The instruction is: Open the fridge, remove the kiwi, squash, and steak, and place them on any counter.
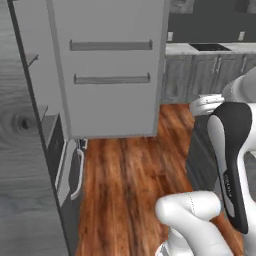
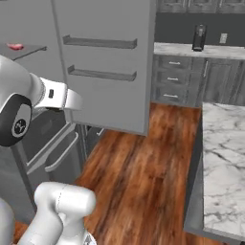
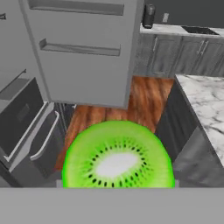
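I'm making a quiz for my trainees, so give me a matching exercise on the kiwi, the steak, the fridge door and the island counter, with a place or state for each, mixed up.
Things:
1. kiwi
2. steak
3. fridge door
4. island counter

Places or states:
A. swung open, its inner shelves facing the room
B. on a shelf inside the fridge
C. bare marble top, right of the wood floor
D. right in front of the hand camera, green cut face showing

Pairs: 1-D, 2-B, 3-A, 4-C

The steak (image 2: 15,46) lies on a grey fridge shelf (image 2: 29,50); the marble bench (image 2: 225,162) stands over wooden floor (image 2: 139,172).
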Robot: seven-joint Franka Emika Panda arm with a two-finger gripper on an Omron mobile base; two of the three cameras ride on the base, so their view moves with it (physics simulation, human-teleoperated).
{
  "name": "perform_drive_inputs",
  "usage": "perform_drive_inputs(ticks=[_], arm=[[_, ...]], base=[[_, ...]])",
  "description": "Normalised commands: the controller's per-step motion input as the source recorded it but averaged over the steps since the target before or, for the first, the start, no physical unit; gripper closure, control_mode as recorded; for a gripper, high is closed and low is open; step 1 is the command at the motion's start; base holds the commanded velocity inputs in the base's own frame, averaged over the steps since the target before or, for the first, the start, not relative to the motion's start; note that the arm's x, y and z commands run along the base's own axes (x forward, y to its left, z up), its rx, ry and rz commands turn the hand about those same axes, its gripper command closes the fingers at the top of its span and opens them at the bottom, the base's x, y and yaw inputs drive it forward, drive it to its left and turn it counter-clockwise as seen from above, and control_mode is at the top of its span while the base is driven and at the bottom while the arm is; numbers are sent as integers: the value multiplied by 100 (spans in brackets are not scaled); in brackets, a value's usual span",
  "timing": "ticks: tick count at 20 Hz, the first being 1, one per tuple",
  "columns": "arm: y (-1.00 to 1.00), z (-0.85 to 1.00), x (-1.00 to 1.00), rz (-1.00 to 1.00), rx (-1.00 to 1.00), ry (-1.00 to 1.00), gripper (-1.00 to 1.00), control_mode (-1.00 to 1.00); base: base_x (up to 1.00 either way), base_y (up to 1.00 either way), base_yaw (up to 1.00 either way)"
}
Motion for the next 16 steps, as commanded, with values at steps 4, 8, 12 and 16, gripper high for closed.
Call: perform_drive_inputs(ticks=[4, 8, 12, 16], arm=[[0, 0, 0, 0, 0, 0, 100, 100], [0, 0, 0, 0, 0, 0, 100, 100], [0, 0, 0, 0, 0, 0, 100, 100], [0, 0, 0, 0, 0, 0, 100, 100]], base=[[-9, -30, -26], [0, -35, 0], [0, -82, 0], [-24, -100, -1]])
